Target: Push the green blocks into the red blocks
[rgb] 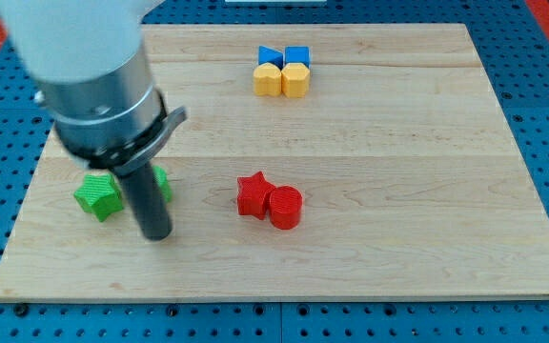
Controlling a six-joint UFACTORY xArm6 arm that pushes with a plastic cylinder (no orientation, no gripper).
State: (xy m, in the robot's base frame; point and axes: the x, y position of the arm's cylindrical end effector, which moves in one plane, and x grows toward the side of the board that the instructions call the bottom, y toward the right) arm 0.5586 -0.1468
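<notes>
A green star block (97, 195) lies at the view's left on the wooden board (370, 248). A second green block (163, 181) sits just right of it, mostly hidden behind my rod, so its shape is unclear. My tip (155, 235) rests on the board just below and between the two green blocks. A red star block (252, 194) and a red cylinder (285, 207) touch each other near the middle of the board, well to the right of my tip.
Near the view's top, two blue blocks (283, 56) sit behind two yellow blocks (281, 80) in a tight cluster. The arm's grey body (84, 67) covers the board's upper left. A blue pegboard surrounds the board.
</notes>
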